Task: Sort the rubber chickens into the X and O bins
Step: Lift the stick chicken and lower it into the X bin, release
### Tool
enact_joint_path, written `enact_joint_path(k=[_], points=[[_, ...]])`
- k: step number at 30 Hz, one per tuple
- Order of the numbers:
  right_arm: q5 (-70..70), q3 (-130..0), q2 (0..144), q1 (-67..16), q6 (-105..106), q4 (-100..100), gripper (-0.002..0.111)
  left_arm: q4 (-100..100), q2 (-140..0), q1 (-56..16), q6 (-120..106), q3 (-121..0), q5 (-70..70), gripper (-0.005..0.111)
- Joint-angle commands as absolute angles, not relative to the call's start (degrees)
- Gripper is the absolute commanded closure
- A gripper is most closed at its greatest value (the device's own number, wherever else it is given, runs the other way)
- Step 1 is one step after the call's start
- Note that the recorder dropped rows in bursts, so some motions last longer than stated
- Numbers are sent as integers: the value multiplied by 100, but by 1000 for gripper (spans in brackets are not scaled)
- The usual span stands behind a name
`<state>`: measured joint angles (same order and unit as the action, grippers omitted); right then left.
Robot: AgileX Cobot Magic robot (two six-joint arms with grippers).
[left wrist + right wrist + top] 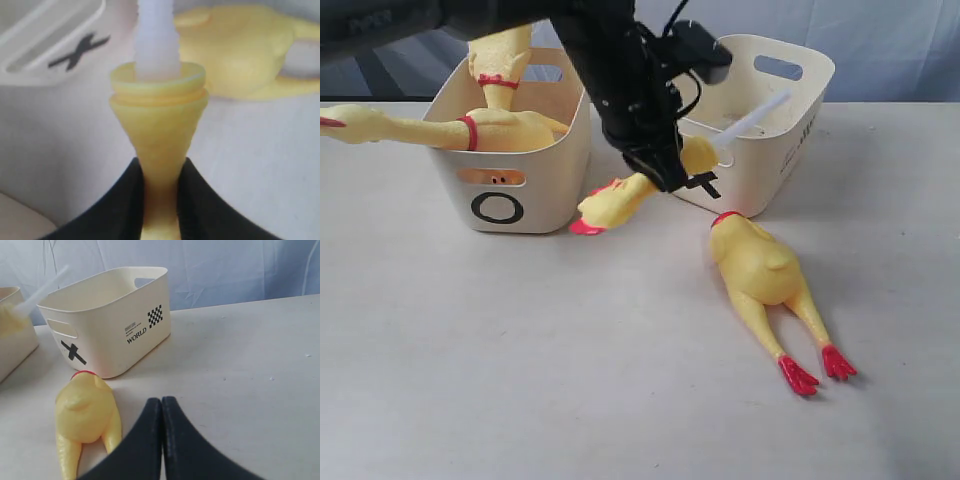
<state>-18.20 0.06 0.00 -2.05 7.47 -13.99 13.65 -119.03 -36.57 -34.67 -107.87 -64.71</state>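
Clamping the thin neck of a chicken (157, 125), the left gripper (161, 167) has its jaws pressed against both sides of the yellow rubber, just below a flared collar from which a white stick (156, 40) juts. That narrow waist looks like a sensible place to hold: the jaws can close round it, and the collar should act as a stop against slipping.

From the exterior camera the chicken hangs tilted. Its red-tipped end is low in front of the O bin (535, 165), and I cannot tell whether it touches the table. The stick angles up across the opening of the X bin (810, 70). With the gripper between the two bins and hard by the X mark, the X bin is probably where this one is headed.

Two more chickens are already at the O bin, one standing up inside it (500, 55) and one lying across its rim (420, 128) with an end past the left wall. A fourth (755, 262) lies flat on the table just in front of the X bin, feet away from it, unsorted.

The right gripper (161, 440) has its fingers pressed together on nothing, low over the table near that chicken's legs, seemingly parked out of the way.

The table (520, 350) is pale, matte and lightly speckled. A wrinkled blue cloth (225, 270) hangs behind it.
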Motion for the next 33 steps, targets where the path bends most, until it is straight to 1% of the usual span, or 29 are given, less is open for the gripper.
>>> enact_joint_path(k=[1, 8, 12, 13, 14, 15, 17, 18, 20, 23, 25, 28, 29, 30, 33], points=[[-1746, 0, 0, -233, 747, -1399, 109, 1771, -11570, -3657, -3533, -10813, -5542, 107], [-1746, 0, 0, -233, 747, -1399, 109, 2039, -11587, -3657, -3719, -10813, -2879, 107], [-1746, 0, 0, -233, 747, -1399, 109, 2696, -11908, -3657, -4730, -10813, -1761, 107], [-1746, 0, 0, -233, 747, -1399, 109, 3581, -12133, -3657, -5521, -10813, -1362, 107], [-1746, 0, 0, -233, 747, -1399, 109, 3999, -12232, -3657, -5852, -10813, -1241, 107], [-1746, 0, 0, -233, 747, -1399, 109, 5008, -12511, -3621, -6636, -10878, -1177, 107], [-1746, 0, 0, -233, 747, -1399, 109, 5743, -12923, -3555, -7158, -10914, -1105, 107], [-1746, 0, 0, -233, 747, -1399, 109, 5757, -13023, -3555, -7158, -10914, -1017, 106], [-1746, 0, 0, -233, 747, -1399, 109, 5739, -13343, -3495, -7158, -10914, -477, 99], [-1746, 0, 0, -233, 747, -1399, 109, 6001, -13454, -3494, -6729, -10914, -432, 86], [-1746, 0, 0, -233, 747, -1399, 109, 6371, -13454, -3514, -6544, -10914, -794, 72], [-1746, 0, 0, -233, 747, -1399, 109, 6338, -13394, -3554, -6544, -10914, -1427, 43], [-1746, 0, 0, -233, 747, -1399, 109, 6350, -13353, -3554, -6544, -10914, -1598, 39], [-1746, 0, 0, -233, 747, -1399, 109, 6350, -13302, -3554, -6544, -10914, -1762, 37], [-1746, 0, 0, -233, 747, -1399, 109, 6358, -13068, -3554, -6445, -10914, -2146, 39]])
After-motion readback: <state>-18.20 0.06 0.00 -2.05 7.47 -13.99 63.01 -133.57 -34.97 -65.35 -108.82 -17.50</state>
